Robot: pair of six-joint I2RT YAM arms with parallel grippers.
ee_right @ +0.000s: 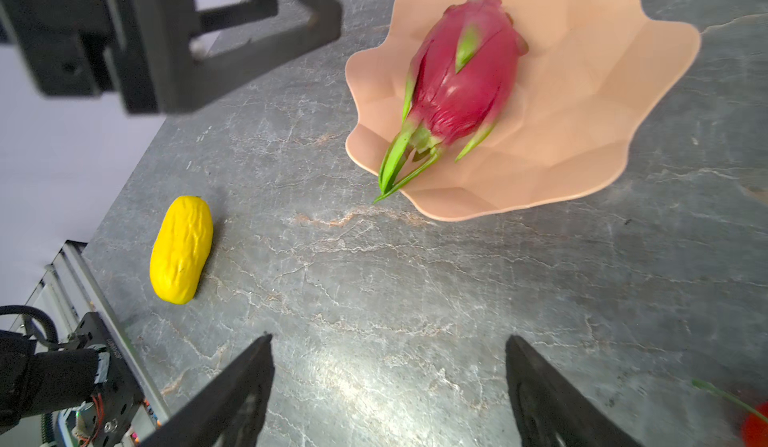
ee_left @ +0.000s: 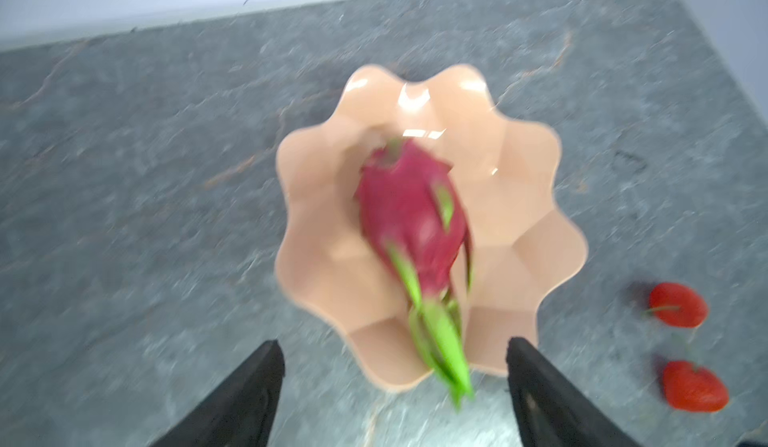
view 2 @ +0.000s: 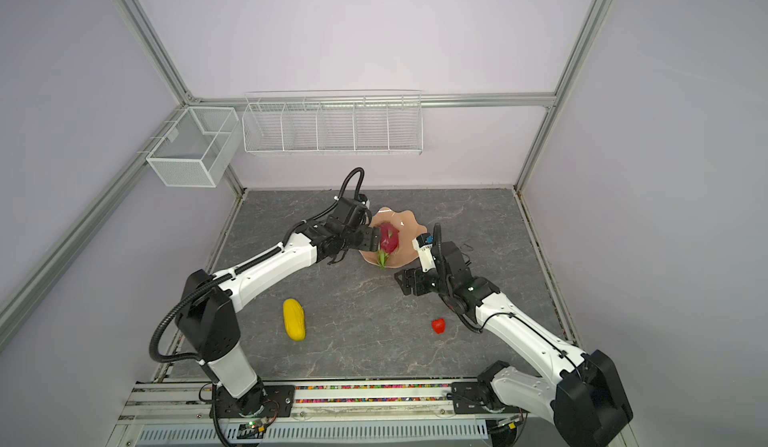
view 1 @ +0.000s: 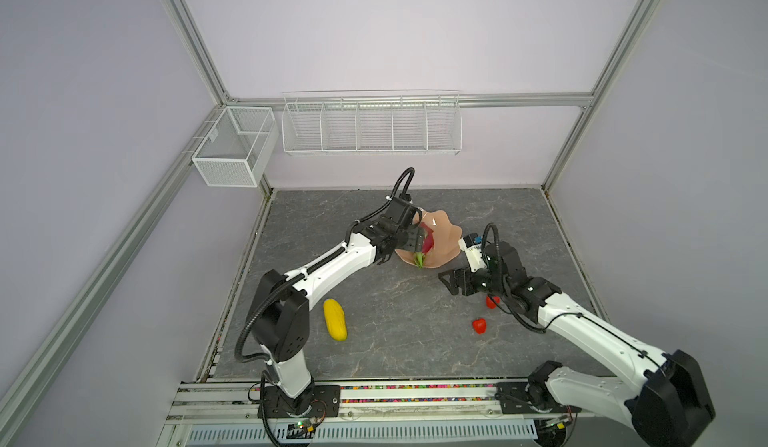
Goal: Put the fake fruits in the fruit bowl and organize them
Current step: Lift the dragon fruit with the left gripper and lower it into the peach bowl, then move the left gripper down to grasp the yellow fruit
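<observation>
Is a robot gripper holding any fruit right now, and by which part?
Nothing is held. The left gripper is open, clear of the dragon fruit lying in the bowl; the right gripper is open and empty.

Left arm (view 1: 332, 262), white shell with black joints, stretched forward and inward. Left claw (ee_left: 395, 341), black two-finger, tilted down, jaws spread apart. Right arm (view 1: 582, 324), same build, elbow bent. Right claw (ee_right: 388, 337) points left toward the middle, jaws spread wide.
</observation>
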